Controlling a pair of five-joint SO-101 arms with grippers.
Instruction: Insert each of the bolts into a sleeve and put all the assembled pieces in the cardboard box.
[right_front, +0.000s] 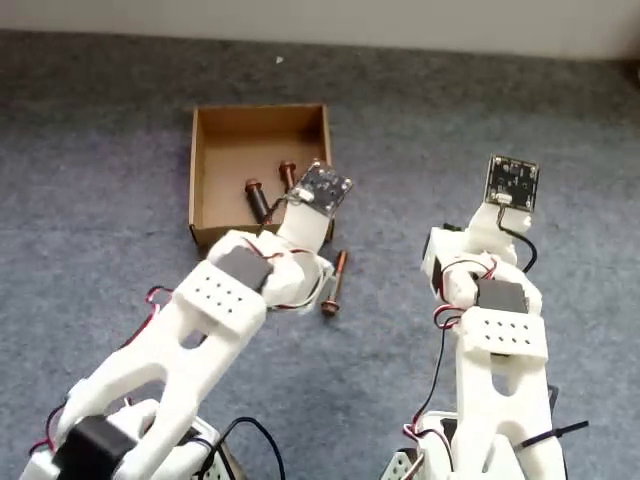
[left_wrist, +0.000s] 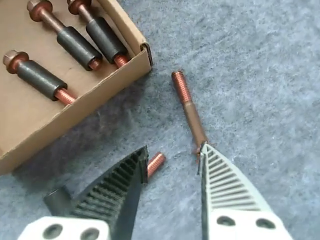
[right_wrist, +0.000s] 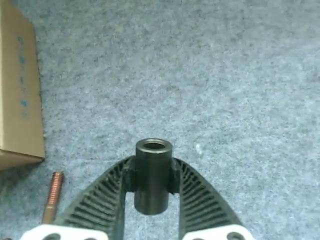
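bolt (left_wrist: 190, 107): on carpet (right_front: 100, 250) by near-right corner of cardboard box (right_front: 196, 170) | left gripper (left_wrist: 173, 148): spread over its near end | right gripper (right_wrist: 152, 164): pinching sleeve (right_wrist: 153, 192) | handling: stiff, slick, likely rolls; grip mid-shank

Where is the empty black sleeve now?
In the right wrist view the sleeve is clamped in the right gripper above the grey carpet; the cardboard box and a loose bolt lie towards the left arm.
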